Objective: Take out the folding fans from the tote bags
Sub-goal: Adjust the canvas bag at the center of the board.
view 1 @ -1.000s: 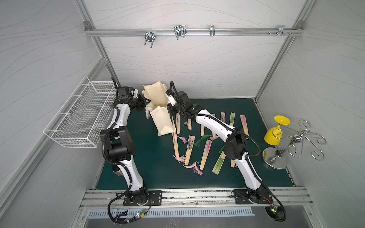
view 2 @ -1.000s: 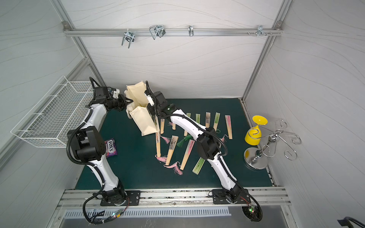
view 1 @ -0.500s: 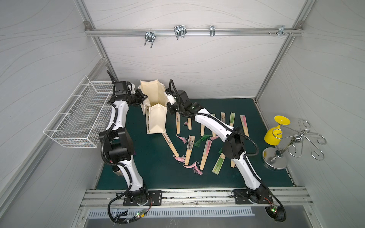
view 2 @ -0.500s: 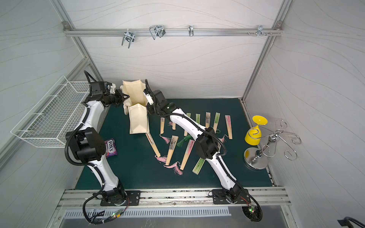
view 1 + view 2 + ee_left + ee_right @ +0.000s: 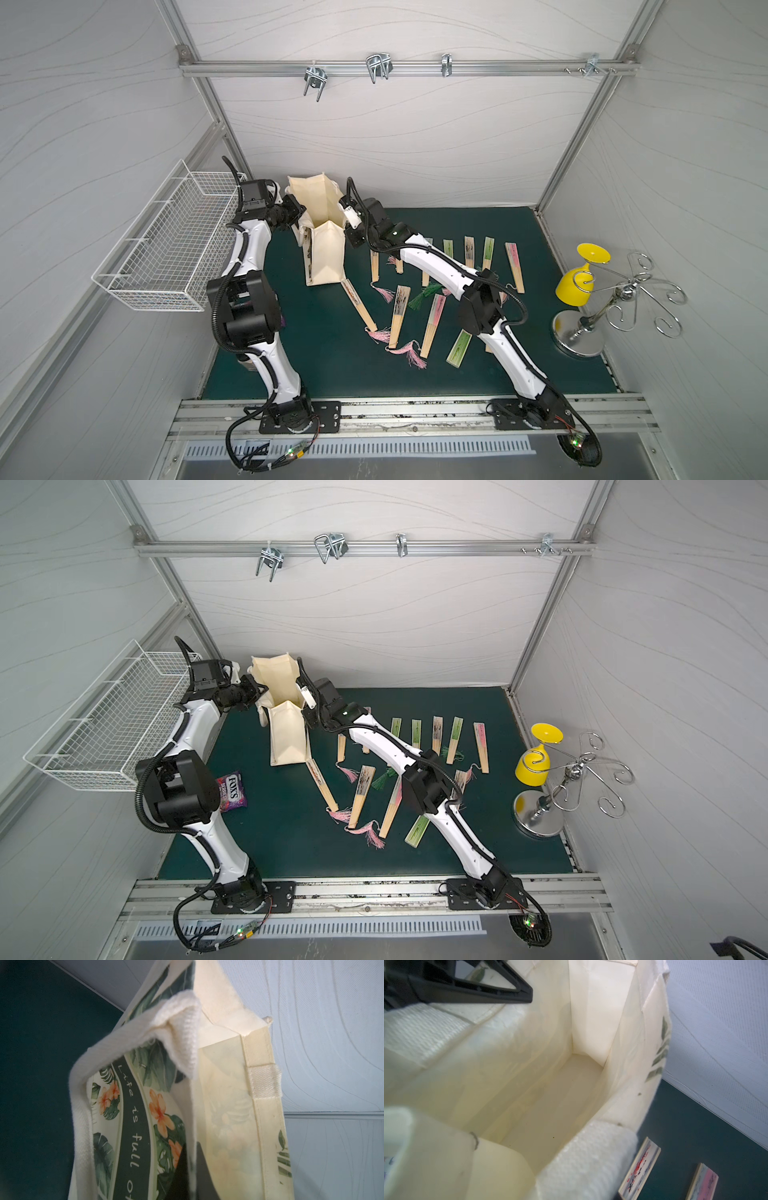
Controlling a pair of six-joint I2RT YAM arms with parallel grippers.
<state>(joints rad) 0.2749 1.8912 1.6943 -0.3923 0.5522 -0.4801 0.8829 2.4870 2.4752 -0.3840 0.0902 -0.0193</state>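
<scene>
The cream tote bag (image 5: 327, 257) stood between the two grippers with its mouth held wide. The left gripper (image 5: 297, 212) was closed tight on the rim of the bag's printed wall. In the left wrist view its dark fingers (image 5: 180, 1167) pinched the fabric edge from both sides, with a looped cream handle (image 5: 182, 1028) flopped over just ahead of them. The right gripper (image 5: 347, 216) sat at the opposite rim. In the right wrist view one black finger (image 5: 500, 995) of the left gripper lay over the far rim. I could not tell whether the right gripper's fingers were clamped on the cloth or standing slightly apart. In the same view the plain cream floor (image 5: 550, 1109) of the bag was in full sight.

The folding fans (image 5: 399, 309) lay closed on the green mat (image 5: 332, 370), all on the right gripper's side of the bag, ten or more of them. Most were scattered under and beside the right arm, with pink and green tassels trailing. One fan (image 5: 360, 311) lay slanted with an end touching the bag's bottom corner, just below the right gripper. Two more fan ends (image 5: 640, 1167) showed close to that gripper in its wrist view.

Behind the left arm's elbow a purple snack packet (image 5: 231, 792) lay on the mat. A white wire basket (image 5: 166, 249) hung on the wall on the outer side of the left gripper.
</scene>
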